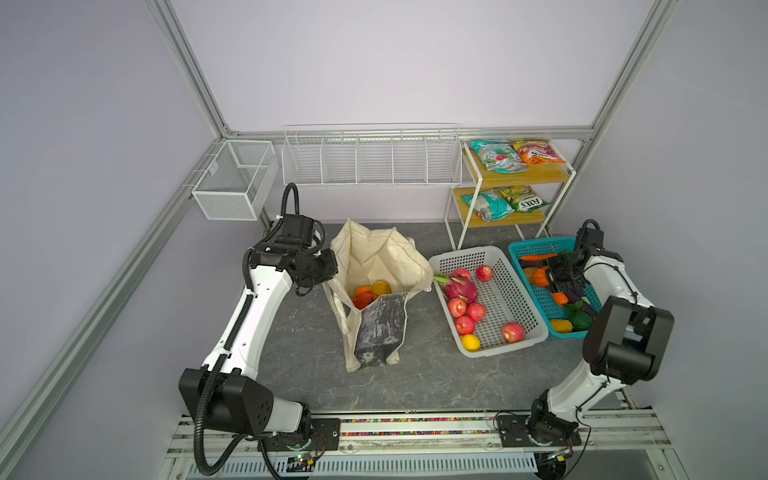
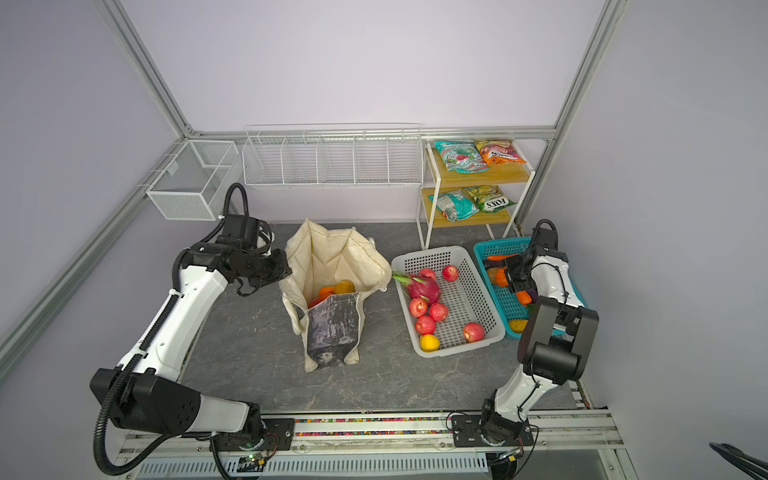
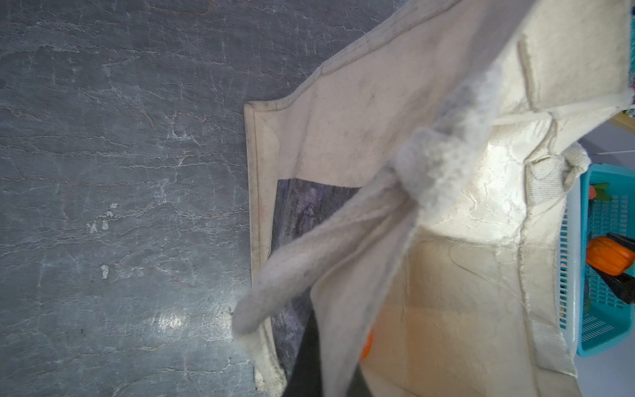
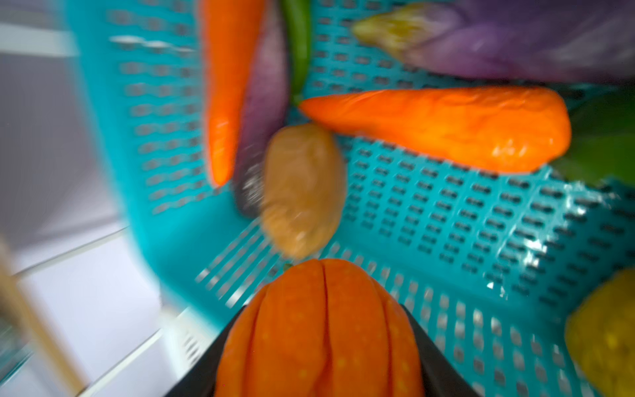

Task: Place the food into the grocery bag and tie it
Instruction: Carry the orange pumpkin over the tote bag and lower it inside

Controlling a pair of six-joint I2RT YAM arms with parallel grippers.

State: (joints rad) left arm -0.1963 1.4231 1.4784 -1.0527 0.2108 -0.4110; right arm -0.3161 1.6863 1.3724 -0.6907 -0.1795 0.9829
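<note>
Grocery bag: the grocery bag (image 1: 376, 257) stands open mid-table, with oranges (image 1: 365, 297) and a yellow fruit (image 1: 381, 286) at its bottom.
Left arm: stretched low to the bag's left rim; the left gripper (image 3: 326, 364) has its fingers pressed together on the cream cloth.
Right arm: bent down into the teal basket (image 1: 536, 245); the right gripper (image 4: 323, 309) pinches a ribbed orange pumpkin (image 4: 319, 340).
Right wrist: a blurred potato (image 4: 302, 192) and carrots (image 4: 446, 127) beyond the pumpkin; in both top views they show in part beside the arm.
Around: the white basket (image 1: 465, 252) of apples (image 1: 457, 306) lies between bag and teal basket; snack packets (image 1: 498, 156) lie on the shelf (image 1: 528, 176) behind.
</note>
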